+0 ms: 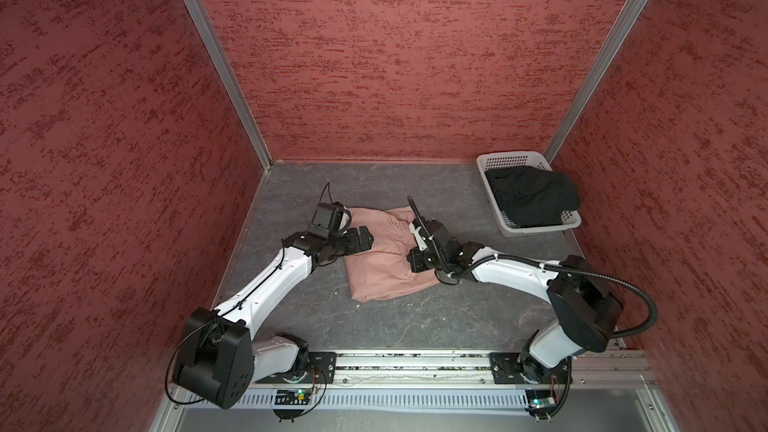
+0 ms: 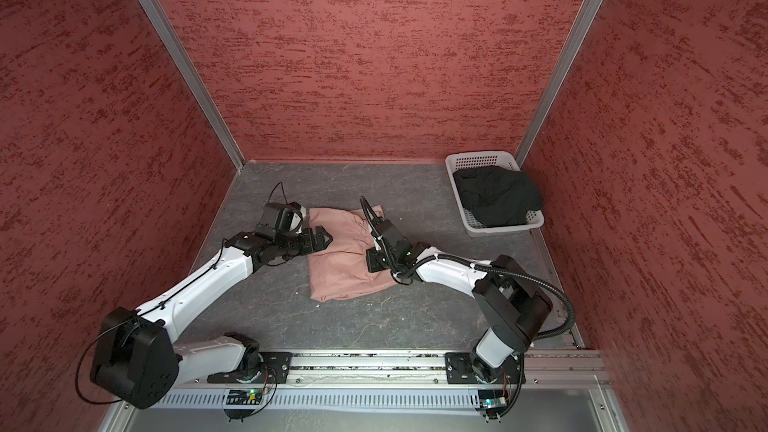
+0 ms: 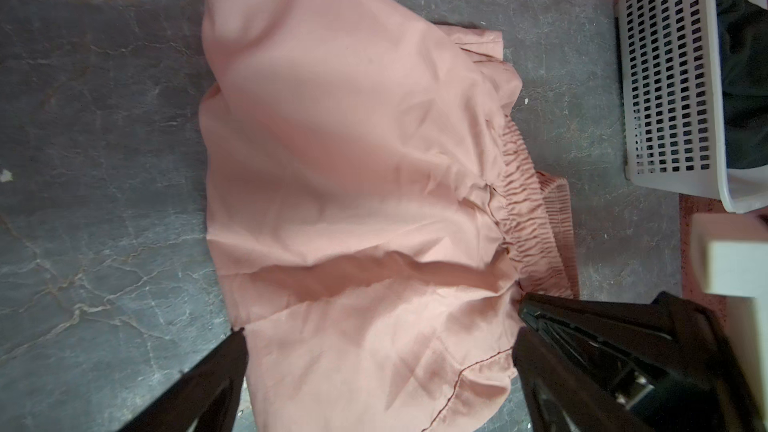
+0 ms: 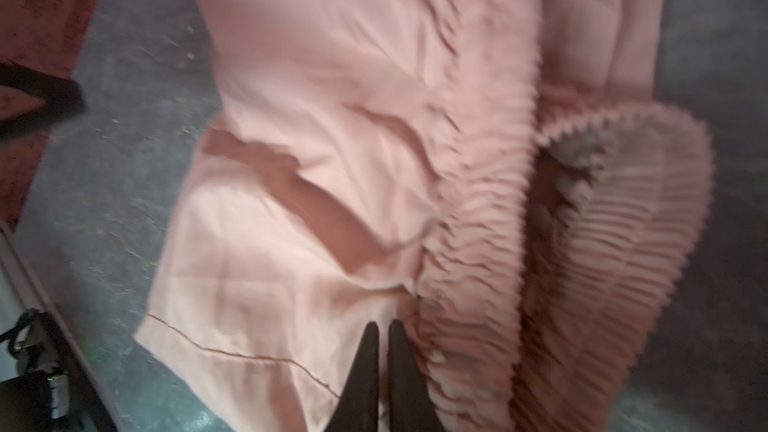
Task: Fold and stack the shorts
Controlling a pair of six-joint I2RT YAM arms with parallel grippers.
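Presently the pink shorts (image 1: 380,270) are lying spread on the counter (image 1: 415,317) between the two arms, while the black shorts (image 1: 532,197) are heaped in the white basket (image 1: 540,229) at the far right corner. The right gripper (image 4: 382,326) is clenched. In the right wrist view its fingers are pressed together on the pink fabric just beside the gathered waistband (image 4: 478,209), and a thin layer seems to be pinched between them. The left gripper (image 3: 381,317) is spread wide, with one finger at each side of a leg of the same shorts, and nothing is grasped by it.

The step in hand is judged to be a fold of the pink pair. To do it well, the opposite side should be taken by the left gripper before anything is lifted, so that both ends are raised together. The fabric looks thin, so it should be carried low and slowly and laid down edge on edge. The waistband gapes open and should be flattened, otherwise the fold will be uneven.
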